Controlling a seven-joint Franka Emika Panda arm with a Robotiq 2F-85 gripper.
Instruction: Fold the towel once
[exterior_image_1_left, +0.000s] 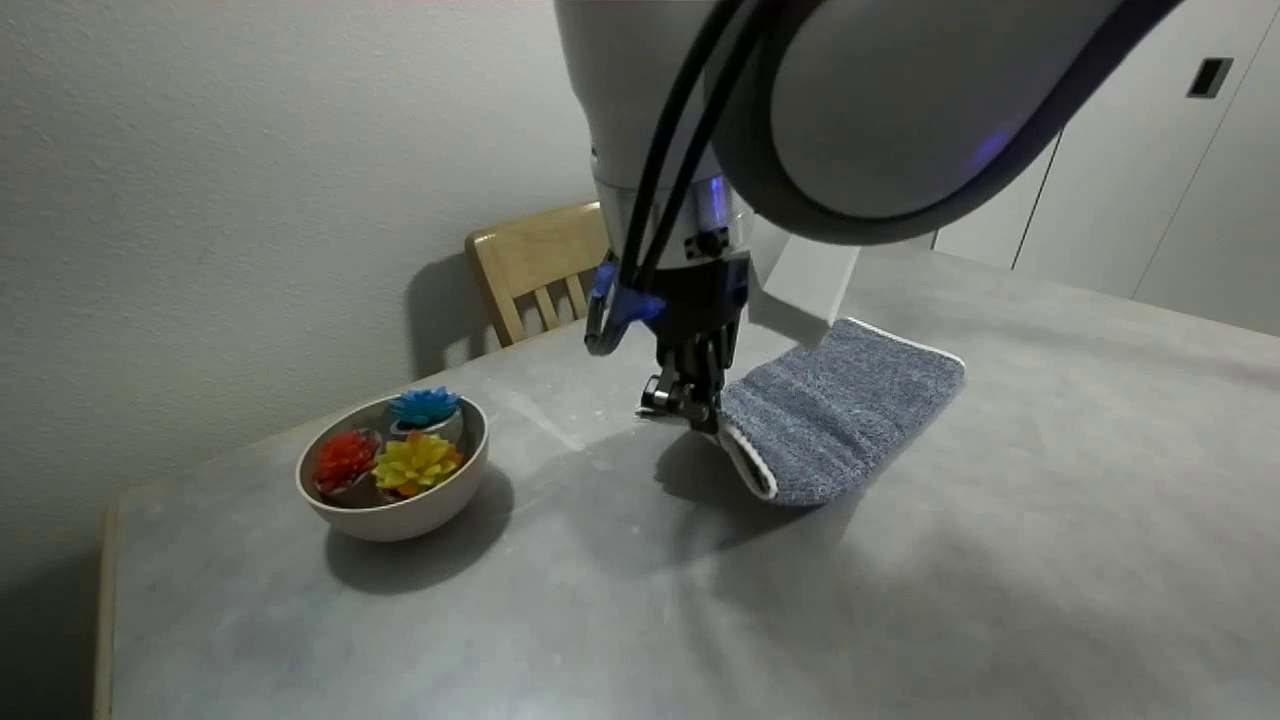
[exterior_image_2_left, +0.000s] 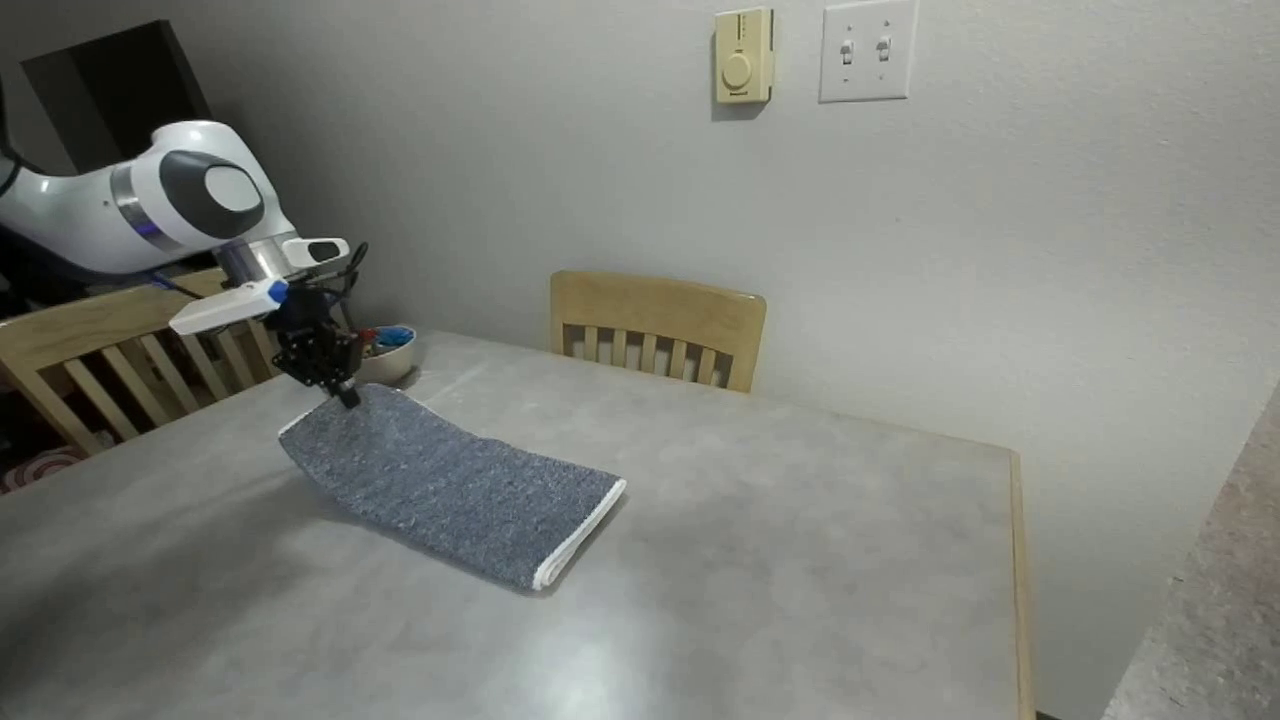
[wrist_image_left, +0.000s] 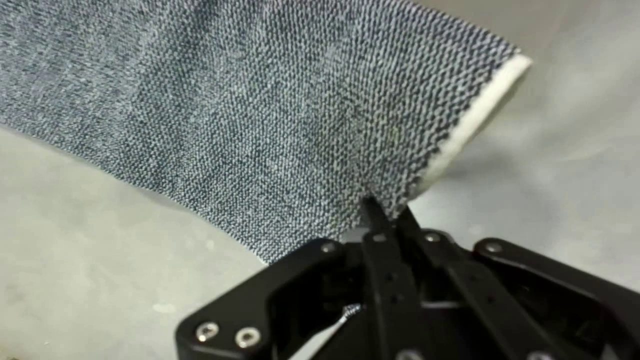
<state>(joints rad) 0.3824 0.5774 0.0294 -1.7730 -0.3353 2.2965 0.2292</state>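
Note:
The blue-grey towel with whitish edge trim lies on the table in both exterior views (exterior_image_1_left: 845, 410) (exterior_image_2_left: 460, 490) and fills much of the wrist view (wrist_image_left: 250, 125). My gripper (wrist_image_left: 389, 207) is shut on the trimmed end of the towel, with cloth pinched between its fingertips. In both exterior views the gripper (exterior_image_1_left: 708, 420) (exterior_image_2_left: 347, 394) is at the towel's end nearest the bowl. That end is raised a little off the table, with a shadow under it. The opposite end rests flat, and its trim looks layered. The towel's underside is mostly hidden.
A bowl (exterior_image_1_left: 400, 520) with red, yellow and blue artificial succulents stands on the grey table (exterior_image_1_left: 600, 620) near the gripper. The bowl also shows behind the gripper (exterior_image_2_left: 388, 365). Wooden chairs (exterior_image_2_left: 655, 300) (exterior_image_2_left: 110, 320) stand at the table's edges, by the wall.

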